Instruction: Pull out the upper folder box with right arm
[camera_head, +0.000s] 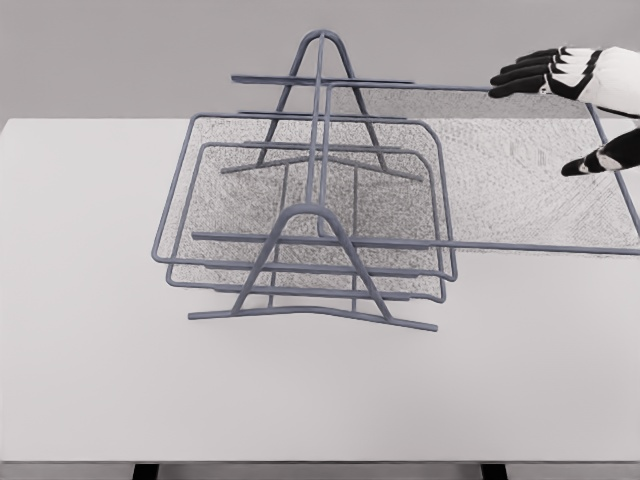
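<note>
Slippage worries us most: our right hand pinches the far right rim of the upper folder box, fingers above and thumb below, with the tray drawn well out toward the worktop's right edge, so a tilt could jam it or drag the wire rack. White worktop lies around the rack under a plain grey wall.

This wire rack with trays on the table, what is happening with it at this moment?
A humanoid robot's right hand reaches in from the right and is at the far right corner of the upper tray. Its four fingers lie over the tray's rim, and the thumb sits lower, beside the side rail. This mesh tray already sticks far out to the right of the grey wire rack. The lower tray sits within the frame, on the white table. The left arm is not visible.
</note>
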